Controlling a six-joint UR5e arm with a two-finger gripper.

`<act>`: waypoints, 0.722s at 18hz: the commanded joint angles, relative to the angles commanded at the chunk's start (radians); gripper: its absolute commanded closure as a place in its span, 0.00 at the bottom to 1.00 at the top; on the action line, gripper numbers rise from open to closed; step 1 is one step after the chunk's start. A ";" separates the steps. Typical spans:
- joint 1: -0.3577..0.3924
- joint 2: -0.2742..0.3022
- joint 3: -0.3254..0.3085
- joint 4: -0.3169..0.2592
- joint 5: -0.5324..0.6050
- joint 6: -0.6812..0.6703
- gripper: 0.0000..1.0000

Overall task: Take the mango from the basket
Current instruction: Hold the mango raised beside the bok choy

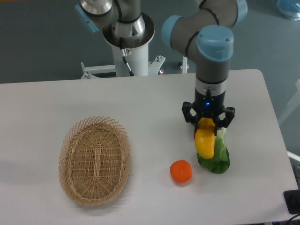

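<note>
The black two-finger pincer (207, 123) hangs straight down from the grey-and-blue arm (213, 56) over the right part of the white table (140, 103), and it is clamped on the upper end of the smooth, elongated yellow-orange mango (205, 142), its fingers pressed to either side of the fruit's top. The mango dangles below the pincer, long axis nearly upright, clear of the table as far as can be told. Right under and just behind the fruit lies the leafy green vegetable with a pale stalk (216, 157), its leaves spreading out below the pincer toward the near edge; the mango overlaps it in the picture, and whether the two touch cannot be told. A sliver of a small dark purple-red tuber (195, 136) peeks out just beside the pincer's left-hand finger in the picture, mostly hidden behind the mango. Lower and to the picture's left of the pincer, near but apart from the green leaves, sits the round, ribbed, deep-orange fruit (181, 171) on the table. Far off to the picture's left of the pincer, well apart from everything else, rests the oval open-weave wicker basket of pale tan straw (70, 164) with its scalloped rim, its woven floor showing and nothing inside it. Behind the pincer, past the far edge of the table, stands the arm's white pedestal base (133, 51).
</note>
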 joint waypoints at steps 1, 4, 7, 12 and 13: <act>0.000 0.000 -0.005 0.002 0.002 0.000 0.47; 0.002 -0.009 -0.005 0.005 0.002 0.002 0.47; 0.002 -0.014 0.000 0.006 0.002 0.002 0.48; -0.002 -0.012 -0.011 0.006 0.002 0.006 0.48; 0.000 -0.008 -0.011 0.005 -0.003 0.006 0.48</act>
